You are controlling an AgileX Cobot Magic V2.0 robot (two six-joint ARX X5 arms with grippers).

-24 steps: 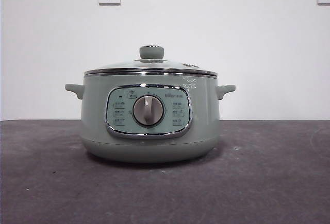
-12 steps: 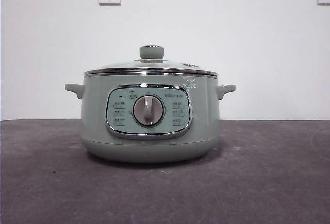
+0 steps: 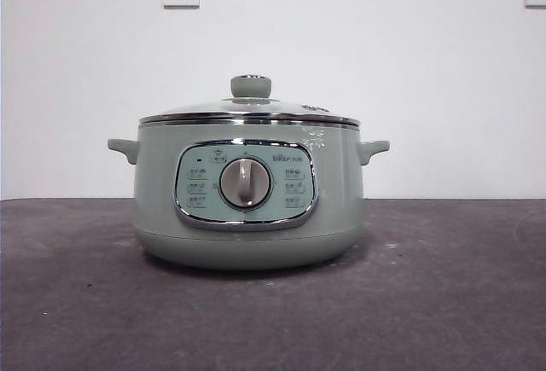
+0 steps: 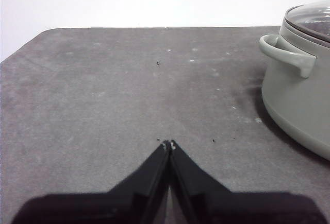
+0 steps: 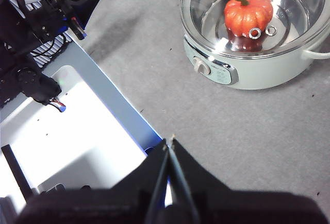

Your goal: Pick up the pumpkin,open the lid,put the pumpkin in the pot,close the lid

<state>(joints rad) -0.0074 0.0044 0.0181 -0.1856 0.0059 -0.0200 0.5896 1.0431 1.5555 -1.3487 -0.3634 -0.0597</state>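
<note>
My right pincer (image 5: 169,142) hung high over the desk (image 5: 242,131), jaws pressed together, holding nothing. My left pincer (image 4: 168,144) sat low near the pot's side handle (image 4: 289,59), likewise closed and empty. Farther off, the pot (image 3: 247,196) stood mid-desk with the glass lid (image 3: 249,111) seated square on its rim. The pumpkin (image 5: 248,9) rested inside, visible through the glass. By my reckoning, the job looked finished, so both pincers kept clear.

Both pincers (image 4: 168,144) (image 5: 169,140) closed (empty)
</note>
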